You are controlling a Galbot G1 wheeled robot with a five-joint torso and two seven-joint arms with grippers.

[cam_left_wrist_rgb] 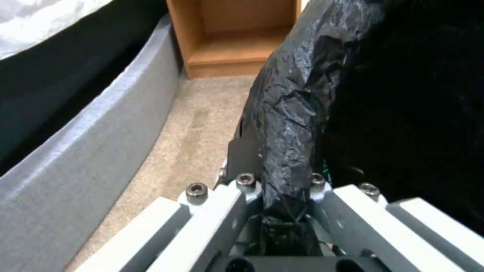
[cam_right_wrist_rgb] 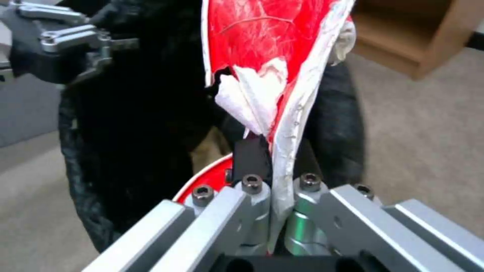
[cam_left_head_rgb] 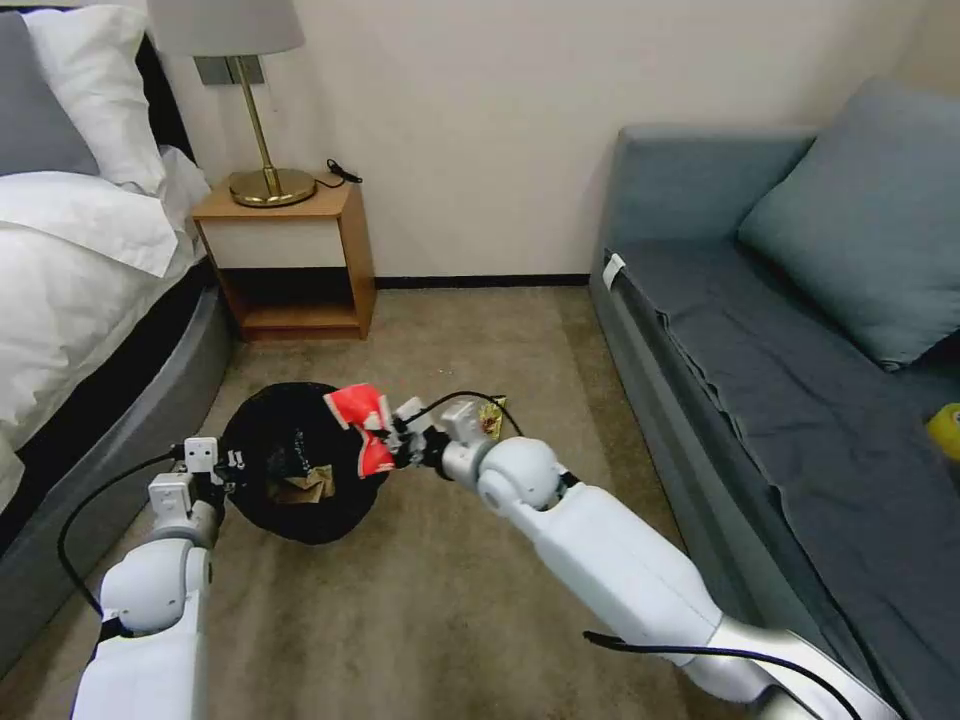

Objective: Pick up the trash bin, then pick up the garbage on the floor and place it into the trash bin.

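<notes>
The trash bin (cam_left_head_rgb: 290,450), lined with a crinkled black bag, hangs in front of me over the carpet. My left gripper (cam_left_head_rgb: 226,470) is shut on its near-left rim, and in the left wrist view the jaws pinch the folded bag edge (cam_left_wrist_rgb: 285,151). My right gripper (cam_left_head_rgb: 402,447) is shut on the red snack packet (cam_left_head_rgb: 362,428), holding it over the bin's right rim. The right wrist view shows the packet (cam_right_wrist_rgb: 262,49) standing up from the closed jaws against the black bag (cam_right_wrist_rgb: 136,124). A tan paper wrapper (cam_left_head_rgb: 305,486) lies inside the bin. A gold-brown candy wrapper (cam_left_head_rgb: 493,414) sits on the floor behind my right wrist.
A wooden nightstand (cam_left_head_rgb: 290,265) with a brass lamp (cam_left_head_rgb: 262,150) stands at the wall ahead. The bed (cam_left_head_rgb: 80,300) runs along the left, the grey sofa (cam_left_head_rgb: 800,330) along the right, with a yellow tape roll (cam_left_head_rgb: 945,430) on its seat. Carpet lies between them.
</notes>
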